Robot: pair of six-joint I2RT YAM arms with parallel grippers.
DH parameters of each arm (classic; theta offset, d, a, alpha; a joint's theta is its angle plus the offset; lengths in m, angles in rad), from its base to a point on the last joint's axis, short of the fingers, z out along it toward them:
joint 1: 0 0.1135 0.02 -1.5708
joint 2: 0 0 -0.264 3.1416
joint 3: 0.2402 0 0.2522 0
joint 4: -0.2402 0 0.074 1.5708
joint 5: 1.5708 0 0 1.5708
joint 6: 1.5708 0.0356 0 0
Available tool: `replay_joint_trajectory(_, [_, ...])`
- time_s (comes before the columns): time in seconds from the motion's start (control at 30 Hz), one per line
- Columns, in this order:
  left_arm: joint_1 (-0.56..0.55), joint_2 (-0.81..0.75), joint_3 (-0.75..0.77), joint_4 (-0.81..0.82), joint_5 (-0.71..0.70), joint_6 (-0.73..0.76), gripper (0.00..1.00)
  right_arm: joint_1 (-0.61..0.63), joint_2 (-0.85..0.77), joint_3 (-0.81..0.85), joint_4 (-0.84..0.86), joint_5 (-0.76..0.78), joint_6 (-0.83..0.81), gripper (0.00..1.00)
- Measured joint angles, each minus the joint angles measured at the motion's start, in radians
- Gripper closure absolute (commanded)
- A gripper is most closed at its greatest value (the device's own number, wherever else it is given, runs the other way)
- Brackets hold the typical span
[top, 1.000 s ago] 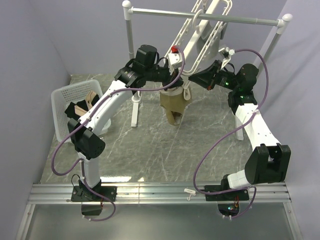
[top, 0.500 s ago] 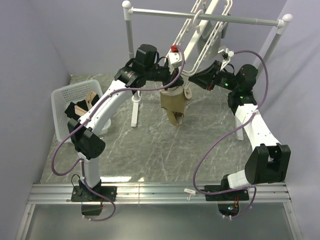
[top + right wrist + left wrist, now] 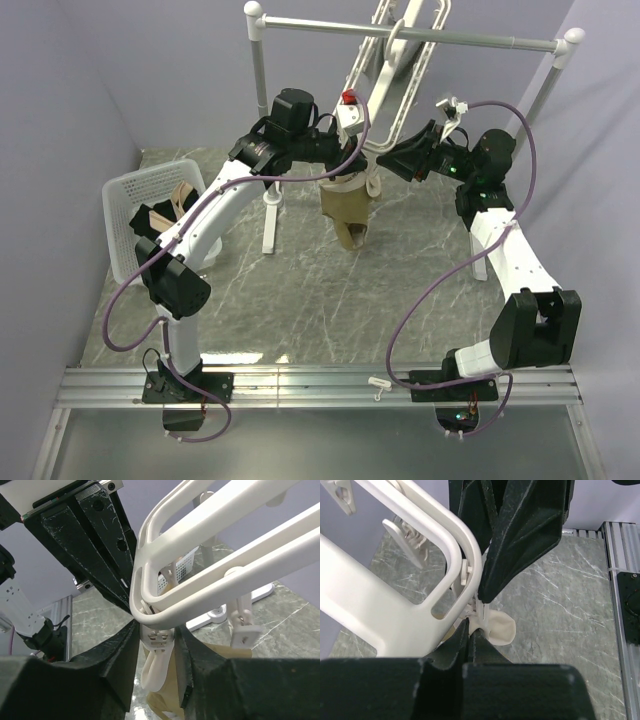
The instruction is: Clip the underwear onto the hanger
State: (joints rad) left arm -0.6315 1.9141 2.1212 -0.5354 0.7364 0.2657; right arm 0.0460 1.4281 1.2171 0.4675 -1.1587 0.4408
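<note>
The tan underwear (image 3: 347,208) hangs in mid-air below the corner of the white hanger (image 3: 392,70), which tilts from the rail. My left gripper (image 3: 343,160) is shut on the underwear's top edge; in the left wrist view its closed fingertips (image 3: 471,630) pinch pale fabric (image 3: 501,628) just under the hanger frame (image 3: 420,555). My right gripper (image 3: 383,157) is opening around a dangling white clip (image 3: 159,642) at the hanger's corner (image 3: 225,580); its fingers (image 3: 120,652) are on both sides of the clip. Tan cloth (image 3: 170,692) shows below the clip.
The silver rail stand (image 3: 330,26) carries the hanger, with posts at left (image 3: 262,100) and right (image 3: 560,65). A white basket (image 3: 128,195) with black and beige cloth sits at the left. A loose white clip (image 3: 378,386) lies on the near metal rail.
The hanger has swung a little to the left at its top, and my right gripper has started to open around the clip. The left gripper still holds the underwear in place.
</note>
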Motion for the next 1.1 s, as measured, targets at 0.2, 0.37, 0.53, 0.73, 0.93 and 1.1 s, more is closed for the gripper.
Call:
replay_joint_trajectory(0.2, [-0.001, 0.000, 0.000, 0.000, -0.001, 0.002, 1.00, 0.000, -0.018, 0.000, -0.048, -0.010, -0.005, 0.51])
replay_joint_trajectory(0.37, [-0.002, 0.000, 0.000, 0.005, -0.004, 0.006, 1.00, -0.007, -0.039, 0.000, -0.128, -0.013, -0.027, 0.43])
replay_joint_trajectory(0.53, [-0.003, 0.000, -0.016, 0.016, -0.019, 0.017, 0.89, -0.027, -0.080, 0.000, -0.215, -0.011, -0.069, 0.33])
replay_joint_trajectory(0.73, [-0.003, -0.008, -0.043, 0.024, -0.036, 0.028, 0.59, -0.055, -0.142, 0.000, -0.319, -0.009, -0.119, 0.26])
replay_joint_trajectory(0.93, [-0.003, -0.060, -0.098, 0.023, -0.079, 0.039, 0.35, -0.074, -0.216, 0.001, -0.456, -0.001, -0.198, 0.21])
replay_joint_trajectory(1.1, [-0.003, -0.175, -0.227, 0.028, -0.130, 0.056, 0.01, -0.087, -0.268, 0.002, -0.581, 0.016, -0.262, 0.19])
